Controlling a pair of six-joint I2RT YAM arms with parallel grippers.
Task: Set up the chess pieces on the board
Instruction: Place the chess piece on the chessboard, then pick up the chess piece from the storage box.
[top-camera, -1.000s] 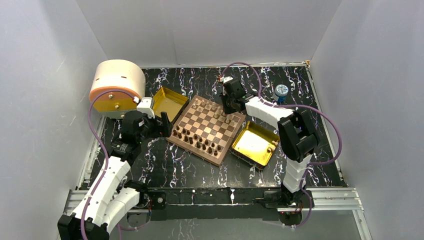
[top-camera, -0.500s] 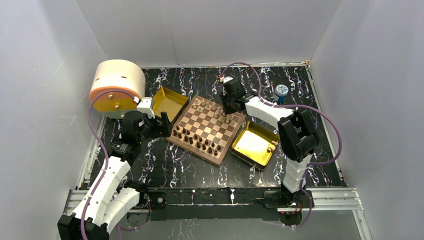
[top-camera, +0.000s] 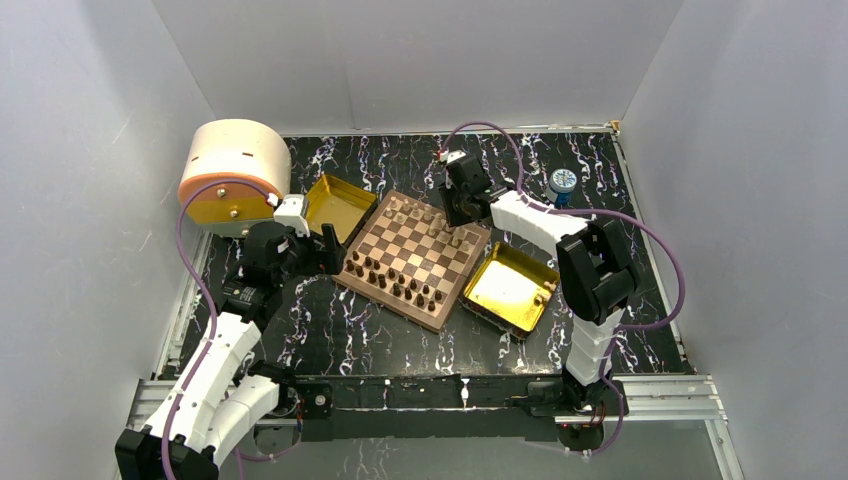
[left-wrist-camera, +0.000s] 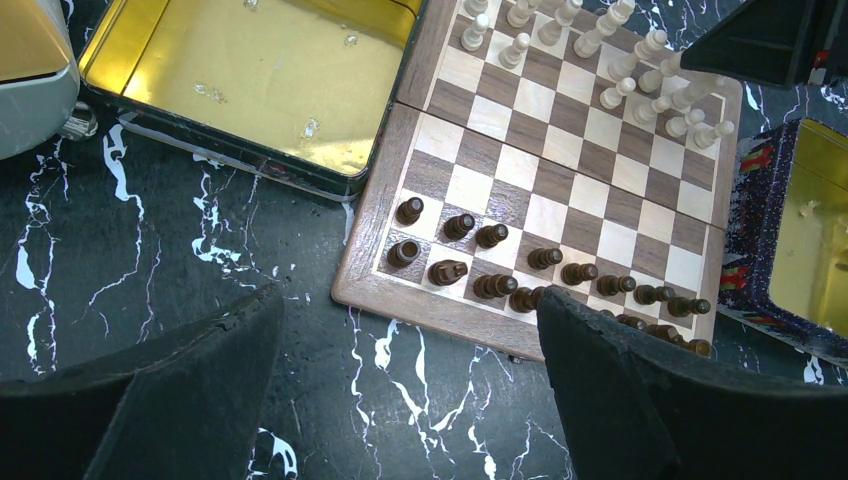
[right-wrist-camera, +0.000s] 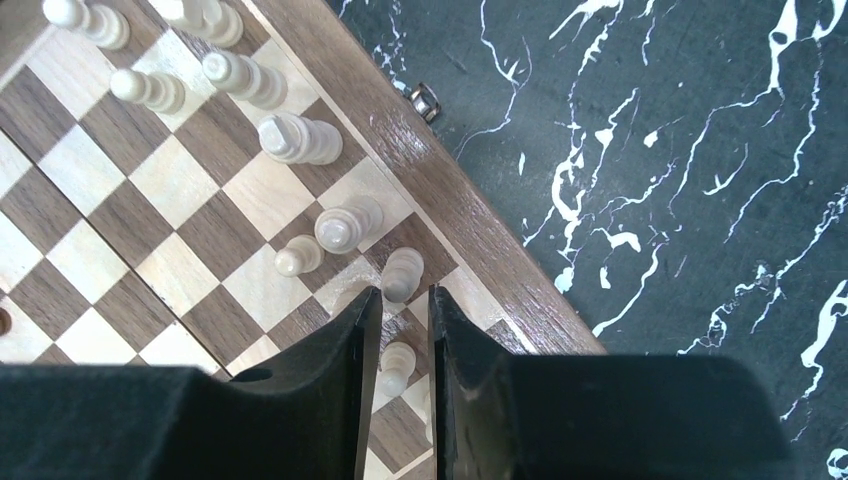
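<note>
The right gripper (right-wrist-camera: 402, 300) hides part of a light piece (right-wrist-camera: 397, 368) between its fingers; touching or not, I cannot tell. From above, the chess pieces (top-camera: 400, 288) look too small to name.

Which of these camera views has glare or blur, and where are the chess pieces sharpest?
Top external view: even light, right gold tray glares, chess pieces too tiny to resolve. Left wrist view: board sharp, patchy reflections in the left gold tray. Right wrist view: light pieces sharpest, sheen on the board rim, right end effector near-black, featureless.
</note>
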